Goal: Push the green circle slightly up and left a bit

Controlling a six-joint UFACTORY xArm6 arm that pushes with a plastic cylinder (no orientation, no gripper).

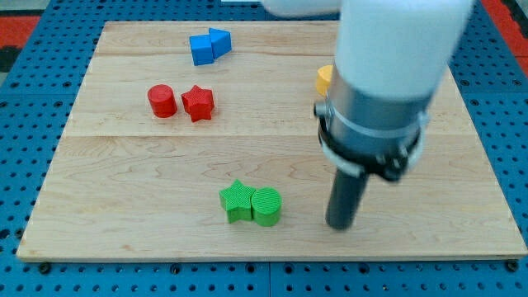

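Observation:
The green circle (pixel 266 206) lies near the view's bottom centre of the wooden board (pixel 124 190). It touches a green star (pixel 238 200) on its left. My tip (pixel 339 225) is down on the board to the right of the green circle, about a block's width away and slightly lower. The arm's white and grey body rises above the tip toward the view's top right.
A red cylinder (pixel 162 101) and a red star (pixel 198 102) sit side by side at the upper left. Two blue blocks (pixel 208 45) touch near the top edge. A yellow block (pixel 325 79) is partly hidden behind the arm.

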